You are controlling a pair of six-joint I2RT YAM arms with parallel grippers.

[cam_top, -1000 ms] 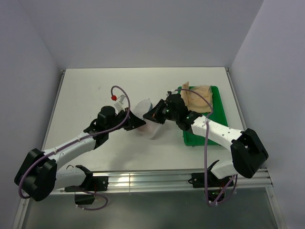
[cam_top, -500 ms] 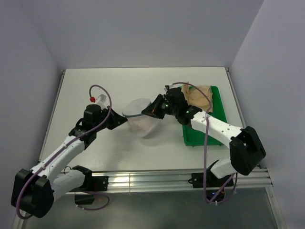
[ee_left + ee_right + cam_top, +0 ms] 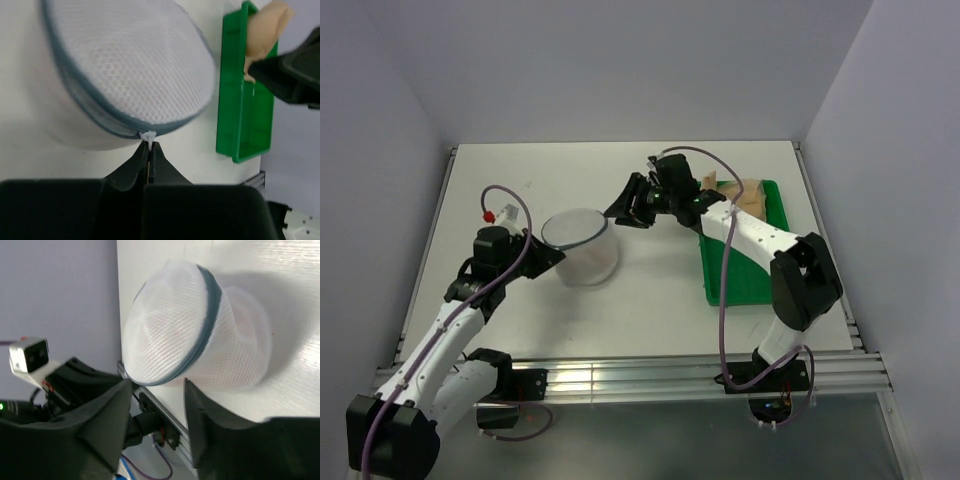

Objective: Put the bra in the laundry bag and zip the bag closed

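Note:
The laundry bag [image 3: 582,247] stands left of the table's middle, a round white mesh dome with a grey zip rim [image 3: 95,107]. My left gripper [image 3: 150,145] is shut on the bag's white zip pull [image 3: 148,136] at the bag's left side, where the left gripper [image 3: 542,256] shows from above. My right gripper [image 3: 618,212] hangs open just right of and behind the bag, not touching it. In the right wrist view the right gripper [image 3: 157,385] has its fingers spread, with the laundry bag [image 3: 175,325] beyond them. The bra is in the green tray.
A green rectangular tray [image 3: 745,270] lies on the right of the table with a tan-beige garment [image 3: 745,193] at its far end. In the left wrist view the tray [image 3: 240,115] sits right of the bag. Grey walls close in on the table.
My left arm drew back to the left with the zip pull, and the bag slid left with it. My right gripper opened, let go of the bag and moved away toward the back.

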